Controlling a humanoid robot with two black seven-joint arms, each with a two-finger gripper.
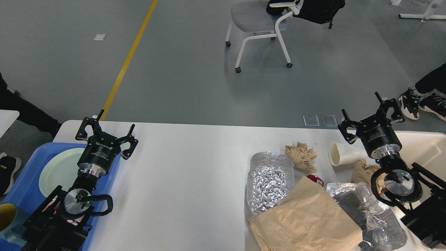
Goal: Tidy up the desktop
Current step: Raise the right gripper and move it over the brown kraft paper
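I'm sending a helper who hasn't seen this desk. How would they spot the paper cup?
On the white desktop, look at the litter on the right side. The paper cup lies tipped over near the far edge, below the right gripper; it alone is smooth and white, unlike the crumpled napkin.

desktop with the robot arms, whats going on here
A two-armed robot faces a white desktop littered on its right side: crumpled foil, a brown paper bag, a wadded napkin and a tipped paper cup. Neither gripper holds anything. The right gripper hovers open above the cup; the left gripper is open over a blue tray holding a plate.
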